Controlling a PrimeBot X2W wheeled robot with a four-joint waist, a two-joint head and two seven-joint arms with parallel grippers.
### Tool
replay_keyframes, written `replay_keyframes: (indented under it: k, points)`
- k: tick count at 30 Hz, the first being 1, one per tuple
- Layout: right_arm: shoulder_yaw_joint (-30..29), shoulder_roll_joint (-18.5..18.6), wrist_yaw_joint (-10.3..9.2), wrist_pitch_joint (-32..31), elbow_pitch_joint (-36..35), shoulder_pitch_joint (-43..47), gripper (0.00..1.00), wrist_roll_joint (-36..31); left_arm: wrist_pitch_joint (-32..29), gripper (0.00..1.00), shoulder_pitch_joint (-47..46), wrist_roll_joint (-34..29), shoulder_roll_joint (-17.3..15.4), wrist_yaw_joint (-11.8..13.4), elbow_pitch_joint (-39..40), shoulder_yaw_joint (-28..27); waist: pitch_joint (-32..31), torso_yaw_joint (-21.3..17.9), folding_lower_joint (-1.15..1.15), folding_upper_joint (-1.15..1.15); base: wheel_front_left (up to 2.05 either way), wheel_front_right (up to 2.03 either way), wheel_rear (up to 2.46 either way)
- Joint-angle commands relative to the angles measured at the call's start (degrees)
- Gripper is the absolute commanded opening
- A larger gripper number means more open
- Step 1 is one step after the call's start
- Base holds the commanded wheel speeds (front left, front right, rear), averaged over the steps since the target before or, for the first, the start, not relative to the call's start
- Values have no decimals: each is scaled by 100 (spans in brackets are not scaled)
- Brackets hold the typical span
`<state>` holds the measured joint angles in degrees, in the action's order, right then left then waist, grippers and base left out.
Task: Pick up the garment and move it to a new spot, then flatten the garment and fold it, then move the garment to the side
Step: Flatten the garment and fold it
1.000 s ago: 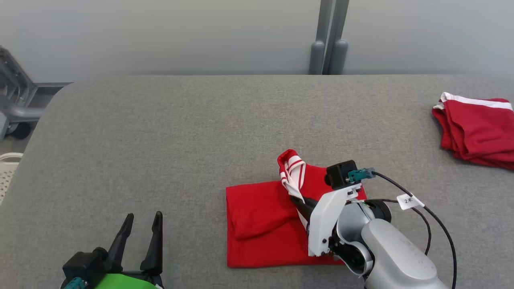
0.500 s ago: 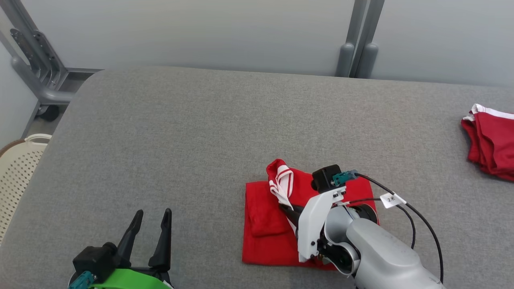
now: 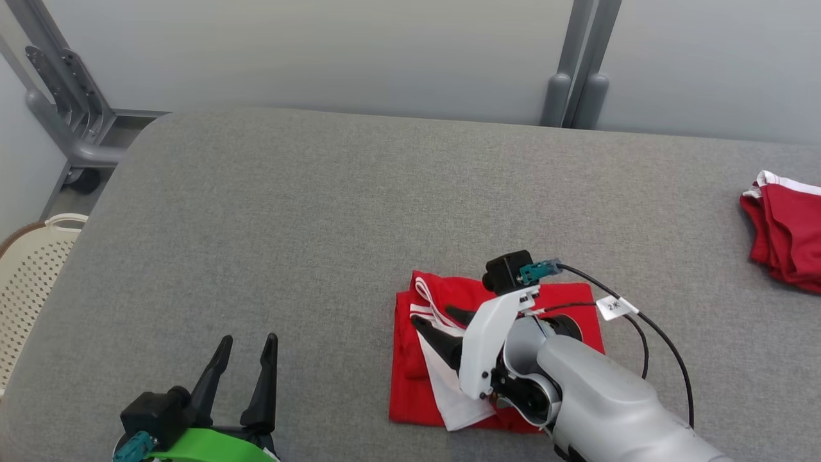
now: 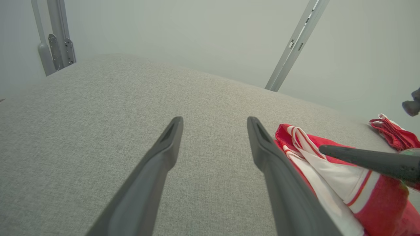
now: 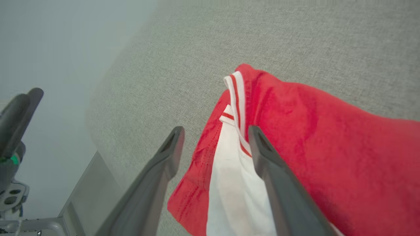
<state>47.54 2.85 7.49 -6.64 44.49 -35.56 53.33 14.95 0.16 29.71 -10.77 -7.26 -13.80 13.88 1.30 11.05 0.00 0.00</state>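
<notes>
Right hand [image 3: 431, 314] is spread wide, both dark fingers apart w/ nothing pinched btw them. It hangs low over the garment [image 3: 407, 385], tips pointing toward the robot's left. Seen from its wrist cam, the white panel [image 5: 229, 183] of the garment lies under the gap btw the fingers, w/ red-and-white striped trim just past the tips. Prob. the fingers are just clear of the cloth, but I can't tell for sure.

The garment is a red folded bundle lying on the grey counter [image 3: 321, 212], nr the robot's edge and right of centre, partly under the right forearm.

Left hand [image 3: 249, 338] is also wide open and empty, hovering over bare counter at the front left, well apart from the garment.

Further out, a second red garment [image 3: 786, 237] w/ white edging sits at the far right of the counter. Off the counter's left end are a pale perforated basket [image 3: 25, 282] and a grey metal frame [image 3: 64, 122].
</notes>
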Motion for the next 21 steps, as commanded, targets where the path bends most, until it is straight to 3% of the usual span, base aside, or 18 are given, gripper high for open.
replay_keyframes:
  k: [1, 8, 16, 21]
  points:
    - [29, 9, -1, 57, -49, -68, 100, 104, 26, 100, -88, 39, -15, -19, -11, 1, -4, -11, 0, 0, 0, 0, 0]
    - [181, 13, -1, 563, -281, -401, 100, 679, 28, 100, -54, 16, 12, -19, 6, 12, -15, -126, 0, 0, 0, 0, 0]
    - [-160, 13, -1, 1310, 247, -714, 100, 446, 29, 100, 26, -22, 29, -15, 55, 8, -20, -312, 0, 0, 0, 0, 0]
    - [-430, 275, -1, 1624, 421, -536, 100, 336, 26, 100, 45, -60, 57, -16, 80, 44, -18, -394, 0, 0, 0, 0, 0]
